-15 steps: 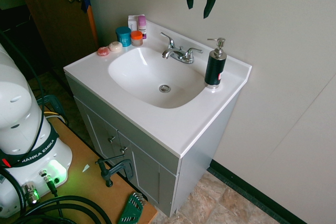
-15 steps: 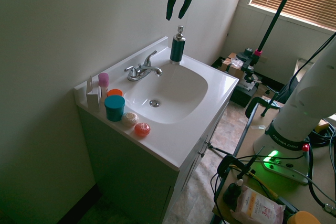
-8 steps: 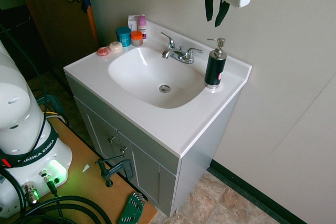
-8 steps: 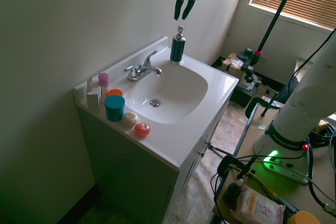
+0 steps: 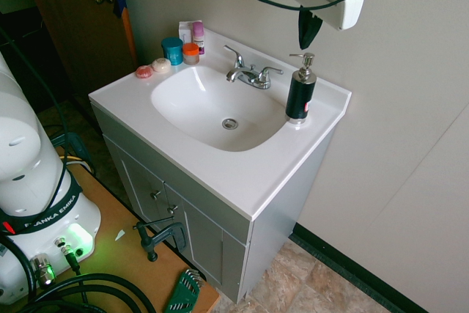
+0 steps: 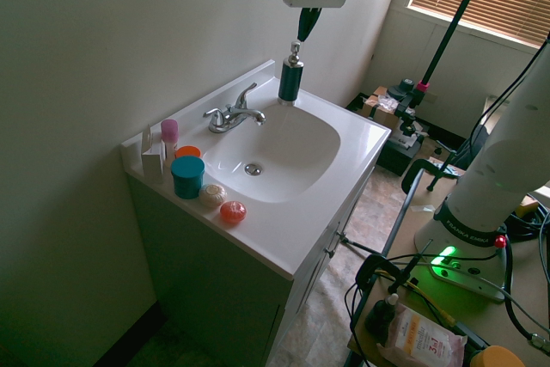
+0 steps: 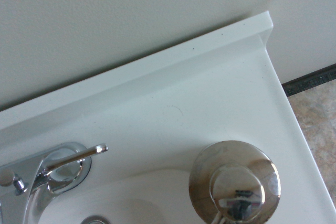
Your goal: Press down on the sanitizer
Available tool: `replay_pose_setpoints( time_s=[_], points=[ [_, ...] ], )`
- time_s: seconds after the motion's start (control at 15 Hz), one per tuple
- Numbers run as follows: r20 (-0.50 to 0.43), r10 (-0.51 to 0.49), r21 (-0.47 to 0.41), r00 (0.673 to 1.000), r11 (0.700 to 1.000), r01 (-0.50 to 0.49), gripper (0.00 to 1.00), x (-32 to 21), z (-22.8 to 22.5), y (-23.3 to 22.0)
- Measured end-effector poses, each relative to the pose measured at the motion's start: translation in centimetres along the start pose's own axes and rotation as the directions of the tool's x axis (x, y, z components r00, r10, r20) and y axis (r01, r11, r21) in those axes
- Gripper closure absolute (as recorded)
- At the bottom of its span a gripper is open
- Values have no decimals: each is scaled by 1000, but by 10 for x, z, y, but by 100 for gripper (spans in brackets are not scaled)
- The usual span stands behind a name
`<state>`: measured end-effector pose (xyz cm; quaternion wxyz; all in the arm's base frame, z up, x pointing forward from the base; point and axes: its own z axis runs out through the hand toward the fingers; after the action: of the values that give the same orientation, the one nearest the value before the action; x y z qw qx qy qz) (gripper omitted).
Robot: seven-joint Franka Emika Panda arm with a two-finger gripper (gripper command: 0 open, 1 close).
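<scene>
One gripper [image 5: 308, 33] hangs directly above the sanitizer [image 5: 300, 89], its two dark fingers drawn together into a narrow point with nothing between them. The fingertips sit just over the silver pump head, near it but apart; a thin gap of wall shows between them in the first exterior view. In the second exterior view the gripper [image 6: 306, 30] lines up over the sanitizer [image 6: 290, 73], the tips close above the pump top.

The sanitizer stands upright on the back corner of the white sink counter [image 5: 242, 177], beside the basin and just past the chrome faucet [image 5: 249, 73], its spout pointing toward the faucet. From the wrist view the round metal pump head [image 7: 235, 182] is seen from straight above, with the faucet handle [image 7: 65, 163] off to one side.
</scene>
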<state>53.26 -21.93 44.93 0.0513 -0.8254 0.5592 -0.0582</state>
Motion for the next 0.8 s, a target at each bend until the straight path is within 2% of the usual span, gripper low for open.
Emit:
replay_pose_setpoints(
  time_s=[0.8],
  points=[
    [-7,10,12,1000,1000,-10,100,14,7,-4]
  ],
)
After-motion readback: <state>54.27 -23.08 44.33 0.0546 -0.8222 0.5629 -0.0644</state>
